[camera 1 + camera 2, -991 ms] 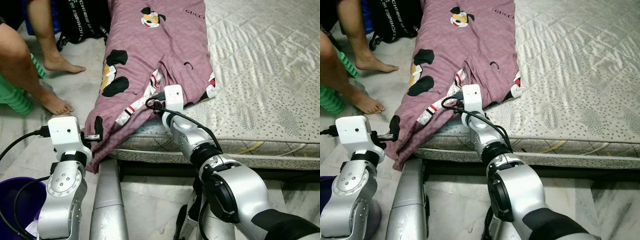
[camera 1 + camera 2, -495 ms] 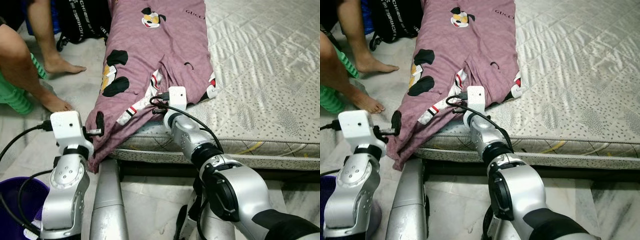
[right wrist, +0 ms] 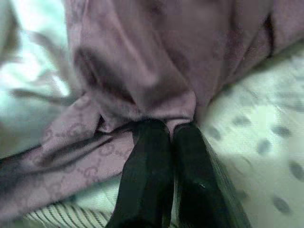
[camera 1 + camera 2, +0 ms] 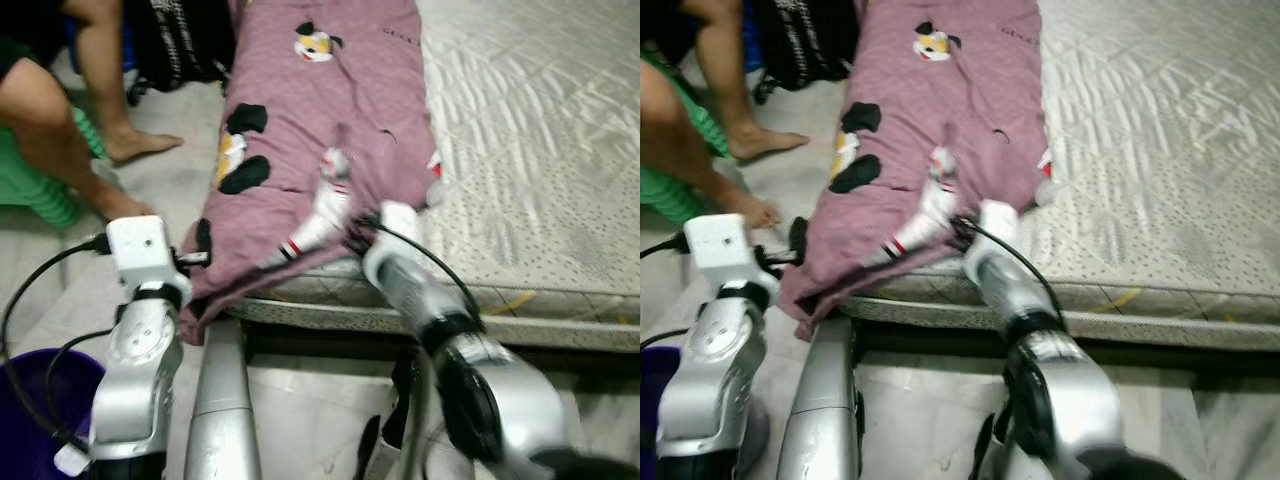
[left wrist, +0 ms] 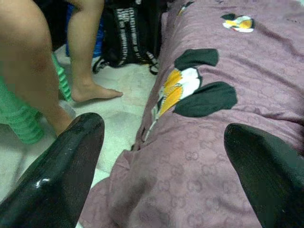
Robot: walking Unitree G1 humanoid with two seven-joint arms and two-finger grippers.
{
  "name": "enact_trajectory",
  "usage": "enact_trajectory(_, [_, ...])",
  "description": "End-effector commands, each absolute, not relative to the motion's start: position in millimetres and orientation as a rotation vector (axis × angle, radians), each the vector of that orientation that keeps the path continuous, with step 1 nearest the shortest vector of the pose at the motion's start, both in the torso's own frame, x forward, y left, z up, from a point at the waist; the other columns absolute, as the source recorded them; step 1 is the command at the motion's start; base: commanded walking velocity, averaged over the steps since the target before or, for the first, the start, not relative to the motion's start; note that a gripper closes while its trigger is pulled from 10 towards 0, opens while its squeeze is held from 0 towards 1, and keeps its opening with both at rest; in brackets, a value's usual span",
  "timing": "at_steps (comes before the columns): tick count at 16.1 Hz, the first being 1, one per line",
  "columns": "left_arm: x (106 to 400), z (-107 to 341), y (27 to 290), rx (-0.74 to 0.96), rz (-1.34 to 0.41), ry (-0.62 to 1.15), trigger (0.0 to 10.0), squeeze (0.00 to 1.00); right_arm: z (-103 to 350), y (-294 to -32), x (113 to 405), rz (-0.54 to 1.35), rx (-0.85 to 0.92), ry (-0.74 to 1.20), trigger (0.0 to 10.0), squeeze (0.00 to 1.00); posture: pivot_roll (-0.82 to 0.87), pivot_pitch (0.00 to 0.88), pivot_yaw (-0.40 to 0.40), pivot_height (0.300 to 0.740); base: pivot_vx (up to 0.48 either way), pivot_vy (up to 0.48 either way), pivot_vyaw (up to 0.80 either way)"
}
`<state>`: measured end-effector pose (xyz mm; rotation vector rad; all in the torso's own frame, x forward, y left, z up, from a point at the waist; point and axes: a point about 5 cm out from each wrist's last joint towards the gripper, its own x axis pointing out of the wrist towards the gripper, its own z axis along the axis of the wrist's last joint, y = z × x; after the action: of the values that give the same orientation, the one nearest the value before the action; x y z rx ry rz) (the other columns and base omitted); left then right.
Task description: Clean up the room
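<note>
Nearest the robot, a purple bucket [image 4: 25, 395] sits on the floor by its left side. Just above it the left gripper [image 4: 200, 262] hangs at the drooping corner of the purple garment [image 4: 330, 110], its fingers [image 5: 71, 161] spread wide with the cloth between them but not pinched. A little further in, the right gripper [image 3: 164, 142] is at the mattress [image 4: 540, 160] edge, its two fingers pressed close together with their tips buried in a fold of the garment; it looks to be pinching that fold, though the blur leaves this unsure.

The garment itself lies stretched along the left side of the mattress, its lower end spilling over the edge toward the floor. So the tidying seems barely begun: the garment is gripped at best by one hand, is not lifted, and has not gone anywhere yet. The bucket may be where it belongs, but that is a guess.

Room to move is tight on the left. A person's bare legs [image 4: 70, 150] stand on the tiled floor just beside the hanging cloth, with a black bag [image 4: 185, 45] behind them. To the right the mattress top is open and bare.
</note>
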<state>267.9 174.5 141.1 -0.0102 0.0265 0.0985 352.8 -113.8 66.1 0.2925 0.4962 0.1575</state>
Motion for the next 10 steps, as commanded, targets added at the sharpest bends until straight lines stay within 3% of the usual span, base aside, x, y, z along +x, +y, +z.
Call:
enact_trajectory(1, [269,138,173,-0.011,0.085,0.033,10.0,0.0,63,-145,347,0.073,0.268,0.505,0.0,0.0,0.16,0.112,-0.012,0.532,0.0,0.0,0.0])
enact_trajectory(4, [274,137,168,-0.017,0.059,0.038,10.0,0.0,53,-174,307,0.046,0.263,0.541,0.0,0.0,0.11,0.106,0.004,0.532,0.0,0.0,0.0])
enact_trajectory(5, [275,136,168,-0.017,0.052,0.039,10.0,0.0,53,-181,290,0.049,0.238,0.555,10.0,0.0,0.1,0.104,0.006,0.532,0.0,0.0,0.0])
enact_trajectory(6, [277,135,168,-0.018,0.05,0.04,10.0,0.0,53,-186,277,0.04,0.213,0.564,10.0,0.0,0.09,0.101,0.005,0.532,0.0,0.0,0.0])
enact_trajectory(7, [278,134,168,-0.018,0.049,0.042,10.0,0.0,54,-190,269,0.026,0.189,0.567,10.0,0.15,0.09,0.1,0.003,0.532,0.0,0.0,0.0])
enact_trajectory(8, [278,134,168,-0.019,0.047,0.043,10.0,0.0,55,-193,262,0.014,0.149,0.557,10.0,1.0,0.09,0.099,0.003,0.532,0.0,0.0,0.0])
enact_trajectory(10, [280,132,165,-0.024,0.037,0.05,10.0,0.0,60,-199,240,-0.015,0.059,0.573,10.0,1.0,0.07,0.095,0.002,0.532,0.0,0.0,0.0])
